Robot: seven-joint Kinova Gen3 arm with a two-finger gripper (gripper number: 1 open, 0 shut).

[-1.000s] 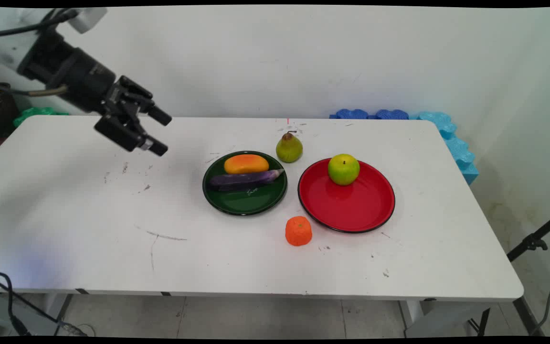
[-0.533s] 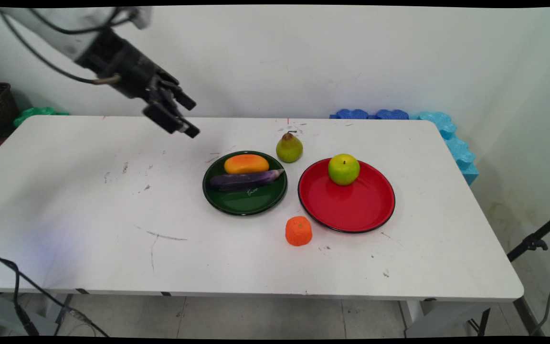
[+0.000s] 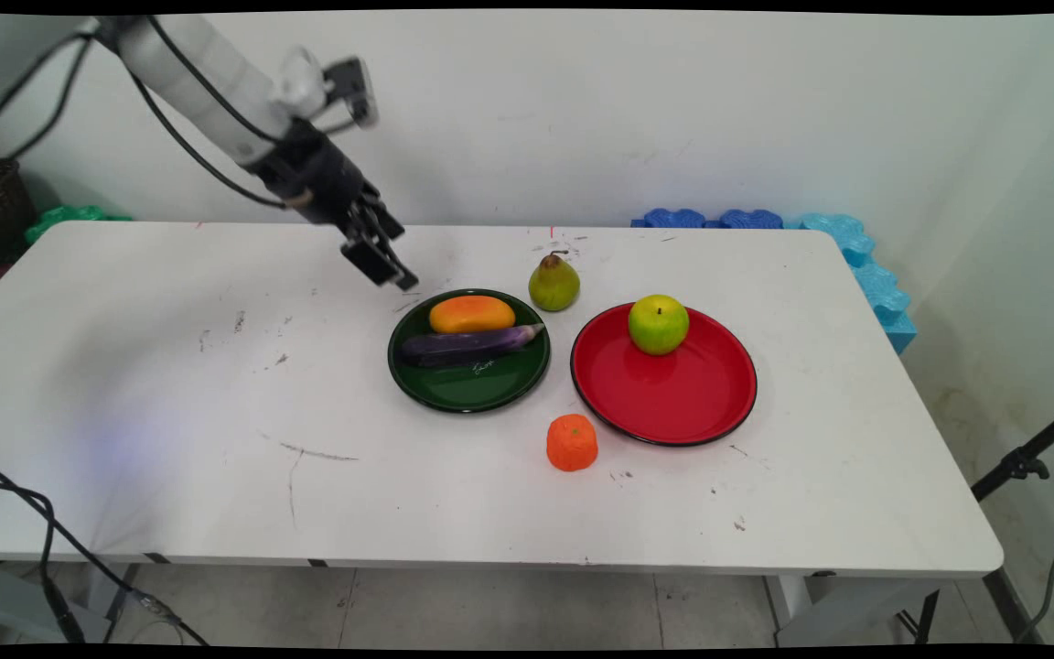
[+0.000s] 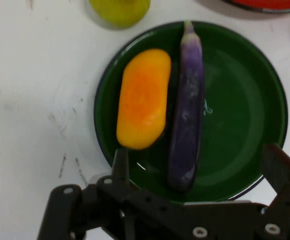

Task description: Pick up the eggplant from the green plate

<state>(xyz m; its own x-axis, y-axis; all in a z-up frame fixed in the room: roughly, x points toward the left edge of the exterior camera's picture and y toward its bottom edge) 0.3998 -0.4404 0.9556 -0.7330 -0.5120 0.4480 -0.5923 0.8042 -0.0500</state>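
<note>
My gripper (image 3: pixel 387 264) hangs open and empty well above the table, at the far-left rim of the green plate (image 3: pixel 440 386). On that plate lie an orange mango (image 3: pixel 471 314) and a purple eggplant (image 3: pixel 470 343) side by side. In the hand view the green plate (image 4: pixel 245 125) fills the picture, with the mango (image 4: pixel 143 98) and the eggplant (image 4: pixel 187 110) ahead of my gripper (image 4: pixel 197 167); its fingers (image 4: pixel 120 165) stand wide apart at the plate's near rim. Nothing is between them.
A green pear (image 3: pixel 553 283) stands behind the green plate. A red plate (image 3: pixel 673 403) to the right holds a green apple (image 3: pixel 658 324). An orange (image 3: pixel 572 442) sits in front between the plates. Blue foam pieces (image 3: pixel 856 252) lie at the table's back right.
The arm has swung right and down across the table's back left, bringing the gripper from high at the left to the green plate's rim. Nothing on the table has moved.
</note>
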